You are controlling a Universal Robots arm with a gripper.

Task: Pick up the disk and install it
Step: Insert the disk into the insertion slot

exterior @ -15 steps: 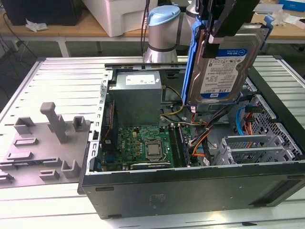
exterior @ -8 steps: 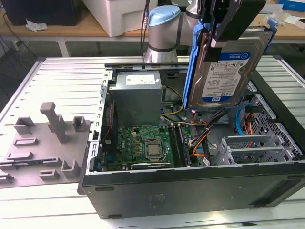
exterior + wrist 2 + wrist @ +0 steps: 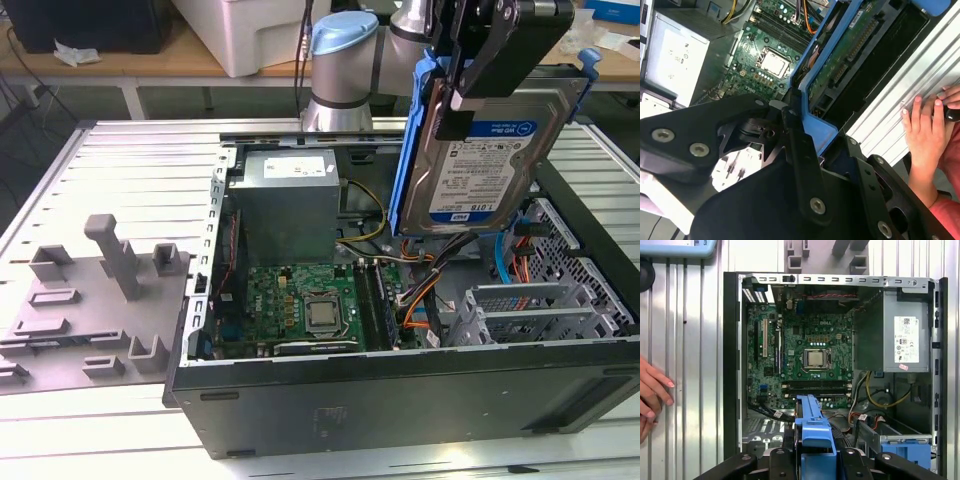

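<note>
One disk (image 3: 490, 170) hangs in one claw (image 3: 462, 105); beneath the claw lie one open computer case (image 3: 400, 390), one power-supply box (image 3: 290, 200) and one motherboard (image 3: 300, 300).

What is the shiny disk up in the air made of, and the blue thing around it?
The disk looks like metal: its bare parts are silvery grey with a dull sheen. The blue bracket looks like plastic: even blue colour and smooth moulded edges. Both are guesses from looks.

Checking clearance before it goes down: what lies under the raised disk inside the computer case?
Below the disk, held by the gripper, are loose orange cables and the silver drive cage. Whatever lies directly behind the disk in the exterior view is covered.
</note>
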